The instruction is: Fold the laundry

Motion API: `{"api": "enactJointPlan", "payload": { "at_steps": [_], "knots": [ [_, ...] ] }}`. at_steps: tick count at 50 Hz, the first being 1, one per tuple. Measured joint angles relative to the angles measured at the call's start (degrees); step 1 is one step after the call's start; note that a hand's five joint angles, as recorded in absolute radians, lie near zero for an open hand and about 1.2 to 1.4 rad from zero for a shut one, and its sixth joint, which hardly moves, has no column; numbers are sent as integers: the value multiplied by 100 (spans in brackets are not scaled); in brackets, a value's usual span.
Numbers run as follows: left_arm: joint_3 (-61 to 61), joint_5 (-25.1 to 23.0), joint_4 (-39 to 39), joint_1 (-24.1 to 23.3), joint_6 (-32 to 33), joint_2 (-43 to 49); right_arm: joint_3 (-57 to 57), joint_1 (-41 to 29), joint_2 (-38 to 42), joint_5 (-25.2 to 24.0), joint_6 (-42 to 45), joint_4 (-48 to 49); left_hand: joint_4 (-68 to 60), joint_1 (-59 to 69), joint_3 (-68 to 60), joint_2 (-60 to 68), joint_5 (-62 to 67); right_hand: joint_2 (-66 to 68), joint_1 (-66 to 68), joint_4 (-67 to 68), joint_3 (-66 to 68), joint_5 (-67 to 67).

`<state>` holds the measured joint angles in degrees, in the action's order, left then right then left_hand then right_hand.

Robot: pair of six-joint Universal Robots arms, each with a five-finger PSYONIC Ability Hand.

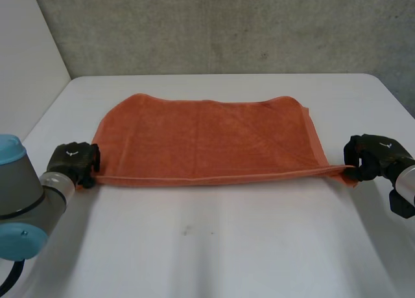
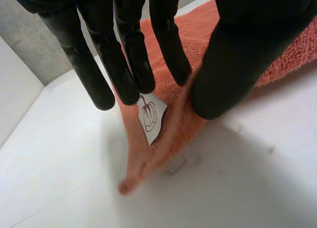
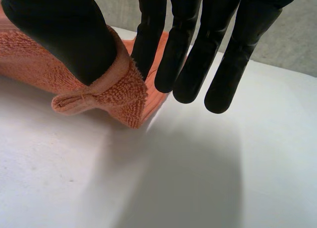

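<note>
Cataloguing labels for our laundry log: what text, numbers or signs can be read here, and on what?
No words or numbers readable.
White tag on the orange towel, by the left hand: a pumpkin-like line drawing, no lettering.
Backs of left hand and right hand: small white marks, too small to read.

"What's in here apart from the job itself?"

"A white tabletop (image 1: 214, 265), rounded at its far corners. A rough grey concrete wall (image 1: 227, 26) stands behind it, and a plain white wall (image 1: 26, 39) meets that at one side."

"Anything on the tabletop?"

"Faint grey scuff marks (image 2: 178, 164) just past the tips of the left fingers (image 2: 131, 74). There's also a small dark speck (image 2: 270, 149) further out on the thumb's side."
</note>
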<state>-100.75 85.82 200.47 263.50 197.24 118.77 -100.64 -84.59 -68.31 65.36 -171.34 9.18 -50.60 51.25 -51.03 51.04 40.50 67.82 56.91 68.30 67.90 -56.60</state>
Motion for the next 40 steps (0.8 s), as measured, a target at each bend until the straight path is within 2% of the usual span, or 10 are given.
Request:
{"api": "enactJointPlan", "payload": {
  "at_steps": [2,6,13,20,22,24,25,28,34,40],
  "knots": [
    [-6,9,-9,7,1,-4,-6,1,-13,42,9,59,-922,924,-875,878,924,0,0,0,0,0],
    [-45,31,2,22,11,-54,-4,0,-54,129,102,129,-1656,1481,-1610,1616,1611,0,0,0,0,0],
    [-369,128,-30,-25,71,-654,29,-16,-301,142,923,-292,-1891,1630,-1843,1850,1818,0,0,0,0,0],
    [-929,290,-769,-159,444,-2054,78,-5,-1223,204,3204,-2316,-1908,1649,-1857,1870,1845,0,0,1,0,0],
    [-1078,318,-1369,-172,693,-2567,46,7,-1583,287,4110,-3178,-1909,1650,-1858,1872,1846,0,0,2,0,0],
    [-1103,321,-1544,-173,760,-2683,36,11,-1655,309,4303,-3354,-1909,1650,-1858,1872,1846,0,0,2,0,0],
    [-1158,320,-2127,-170,970,-2981,5,27,-1878,400,4925,-3894,-1910,1664,-1858,1873,1847,0,0,2,0,0],
    [-1161,305,-2680,-159,1158,-3172,-19,57,-2059,529,5531,-4340,-1910,1667,-1864,1873,1847,0,0,2,0,0],
    [-1002,282,-2979,-132,1320,-2977,2,59,-2006,751,6009,-4436,-1910,1671,-1865,1875,1847,0,0,3,0,0],
    [-423,292,-2330,-139,1346,-1802,335,-270,-1084,1050,5565,-3442,-1911,1729,-1865,1875,1879,0,0,3,0,0]
  ]
}}
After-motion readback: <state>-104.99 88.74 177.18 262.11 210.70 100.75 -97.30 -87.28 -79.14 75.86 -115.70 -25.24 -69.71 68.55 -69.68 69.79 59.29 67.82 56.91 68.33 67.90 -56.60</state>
